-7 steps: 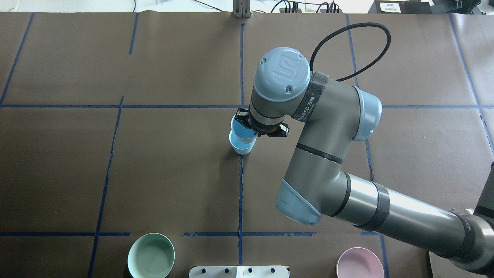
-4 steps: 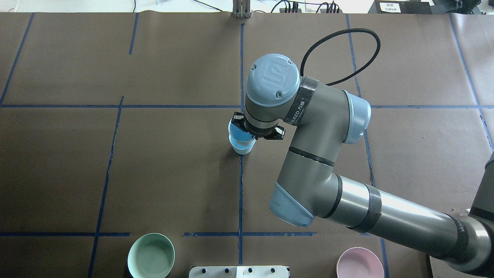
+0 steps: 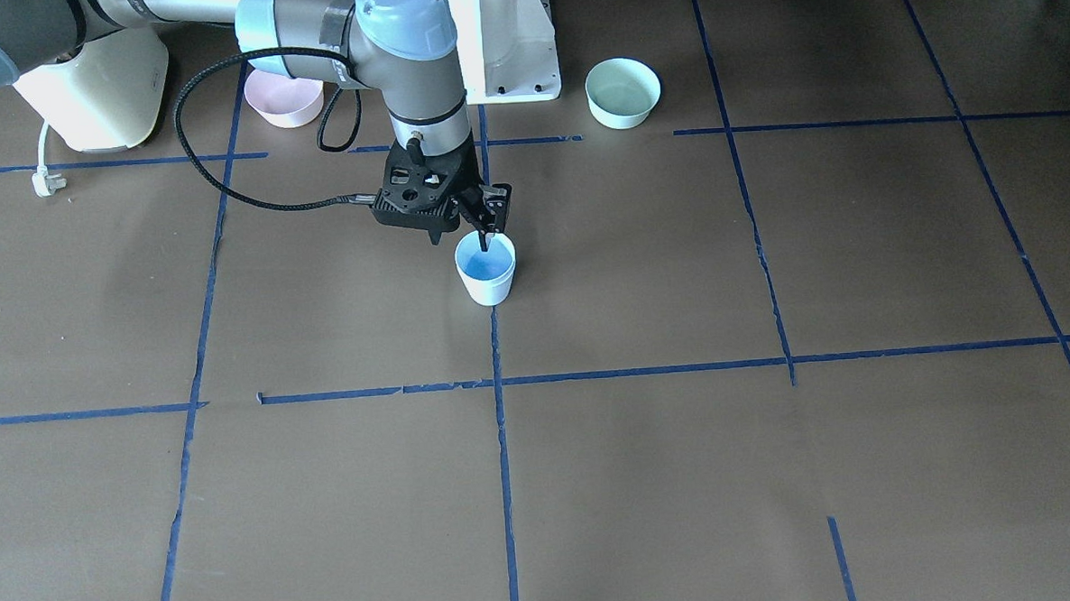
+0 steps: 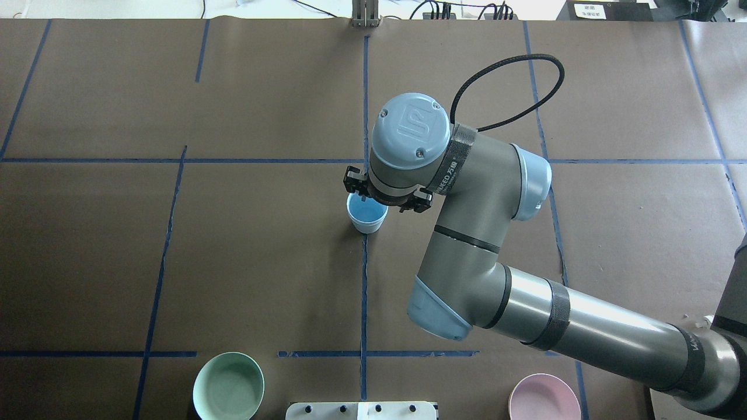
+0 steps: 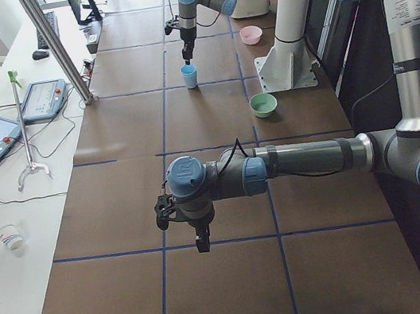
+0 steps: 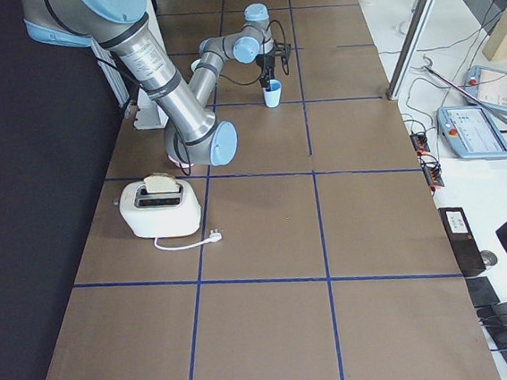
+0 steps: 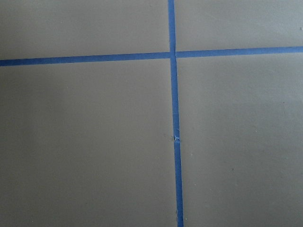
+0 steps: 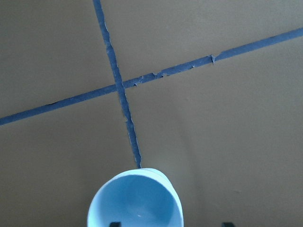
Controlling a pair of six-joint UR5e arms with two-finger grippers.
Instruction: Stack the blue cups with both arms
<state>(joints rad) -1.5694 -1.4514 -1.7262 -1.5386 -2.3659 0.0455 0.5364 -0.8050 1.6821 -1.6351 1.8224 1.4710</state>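
Observation:
The two blue cups (image 4: 366, 216) stand nested as one stack on the centre tape line, also seen in the front view (image 3: 486, 268) and at the bottom of the right wrist view (image 8: 135, 201). My right gripper (image 3: 465, 238) is directly over the stack. One finger (image 3: 489, 235) reaches down inside the rim and the other stands outside the wall. In the right wrist view the fingertips (image 8: 115, 223) are wide apart, so the gripper is open. My left gripper (image 5: 200, 239) hangs over bare table far from the cups; I cannot tell its state.
A mint-green bowl (image 4: 228, 386) and a pink bowl (image 4: 540, 398) sit near the robot base. A cream toaster (image 3: 92, 85) with its cord stands beside the pink bowl. The white pedestal (image 3: 510, 40) is behind the cups.
The right arm came down and toward the robot with the upper cup, which has sunk into the lower one. Only one rim shows now, and the fingers have spread.

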